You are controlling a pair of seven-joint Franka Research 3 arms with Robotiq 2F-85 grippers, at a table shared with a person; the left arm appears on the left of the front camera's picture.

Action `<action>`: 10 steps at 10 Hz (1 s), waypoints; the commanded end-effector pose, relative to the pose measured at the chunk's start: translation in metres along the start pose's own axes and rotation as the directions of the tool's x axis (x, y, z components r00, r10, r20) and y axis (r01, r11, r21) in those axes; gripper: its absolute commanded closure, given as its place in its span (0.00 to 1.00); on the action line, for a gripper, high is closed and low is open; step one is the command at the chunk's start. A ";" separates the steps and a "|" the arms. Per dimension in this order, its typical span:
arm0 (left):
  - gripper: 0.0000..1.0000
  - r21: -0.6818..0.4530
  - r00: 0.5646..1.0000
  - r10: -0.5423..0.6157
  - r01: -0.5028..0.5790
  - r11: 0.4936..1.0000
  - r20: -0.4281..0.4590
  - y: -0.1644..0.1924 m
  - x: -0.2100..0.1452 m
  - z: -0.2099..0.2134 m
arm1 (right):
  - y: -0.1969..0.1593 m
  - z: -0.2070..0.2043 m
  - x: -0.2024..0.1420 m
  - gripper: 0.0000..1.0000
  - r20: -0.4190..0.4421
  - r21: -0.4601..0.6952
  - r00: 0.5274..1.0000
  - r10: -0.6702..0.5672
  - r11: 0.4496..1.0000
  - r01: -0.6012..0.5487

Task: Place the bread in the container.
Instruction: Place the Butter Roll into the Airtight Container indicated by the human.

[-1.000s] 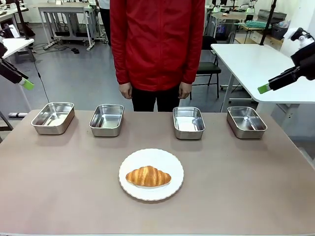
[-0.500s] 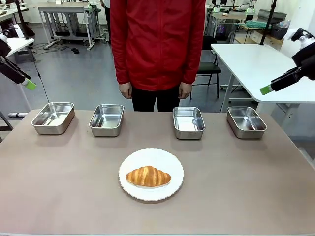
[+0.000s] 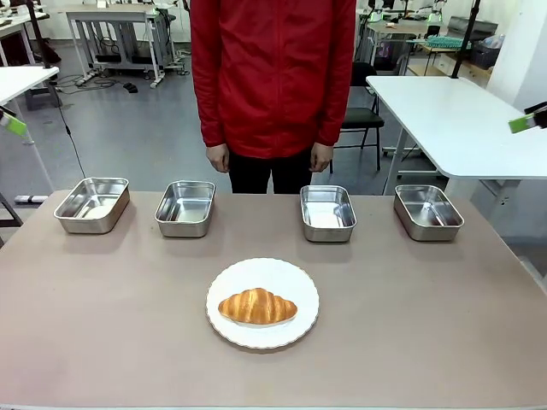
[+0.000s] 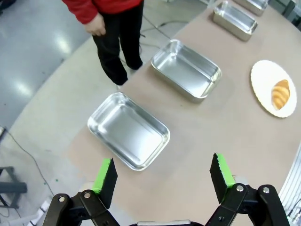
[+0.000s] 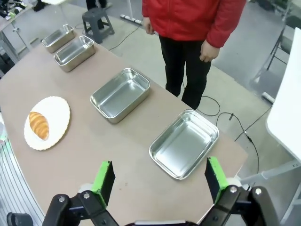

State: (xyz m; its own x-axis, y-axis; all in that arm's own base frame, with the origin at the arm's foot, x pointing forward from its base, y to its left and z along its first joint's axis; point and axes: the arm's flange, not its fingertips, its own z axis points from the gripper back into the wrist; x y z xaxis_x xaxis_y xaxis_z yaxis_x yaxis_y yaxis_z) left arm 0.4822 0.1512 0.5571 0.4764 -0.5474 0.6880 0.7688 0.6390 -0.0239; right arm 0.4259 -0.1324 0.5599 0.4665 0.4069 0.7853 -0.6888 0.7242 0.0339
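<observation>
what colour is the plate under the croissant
White and plain, no pattern. The plate shows best in the front view.

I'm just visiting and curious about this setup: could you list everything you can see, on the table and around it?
table: one, grey-brown, under the rest
plate: one, white, round, mid-table nearer the robot
croissant: one, golden-brown, on the plate
pans: four, shiny steel, empty, in a row along the far side
white table: one, behind at the right
person: one, red jacket, standing at the far side
left hand: one, black with green pads, open, raised off the table's left end
right hand: one, same colours, open, raised off the right end
</observation>
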 end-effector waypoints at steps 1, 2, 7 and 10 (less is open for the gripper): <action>0.00 0.007 0.994 -0.064 0.063 0.998 0.088 0.009 -0.002 0.015 | -0.005 -0.002 -0.009 0.00 0.038 0.031 0.999 0.032 0.999 -0.033; 0.00 0.014 0.990 -0.078 0.077 0.997 0.118 0.013 -0.005 0.026 | -0.006 0.005 -0.013 0.00 0.048 0.030 0.998 0.036 0.999 -0.037; 0.00 -0.010 0.967 -0.068 0.072 0.997 0.245 -0.004 -0.009 0.061 | -0.008 0.030 -0.016 0.00 0.108 0.011 0.993 0.038 0.999 -0.039; 0.00 0.005 0.966 -0.021 0.021 1.000 0.257 -0.011 -0.008 0.064 | -0.004 0.030 -0.011 0.00 0.119 0.009 0.992 0.048 0.999 -0.049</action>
State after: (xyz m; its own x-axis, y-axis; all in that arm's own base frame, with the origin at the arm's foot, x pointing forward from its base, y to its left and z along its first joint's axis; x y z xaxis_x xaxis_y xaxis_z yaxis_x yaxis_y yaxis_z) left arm 0.4469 0.1895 0.6025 0.3253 -0.4463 0.8337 0.7938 0.6080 0.0158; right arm 0.4073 -0.1575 0.5687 0.4042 0.3682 0.8373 -0.7007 0.7130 0.0248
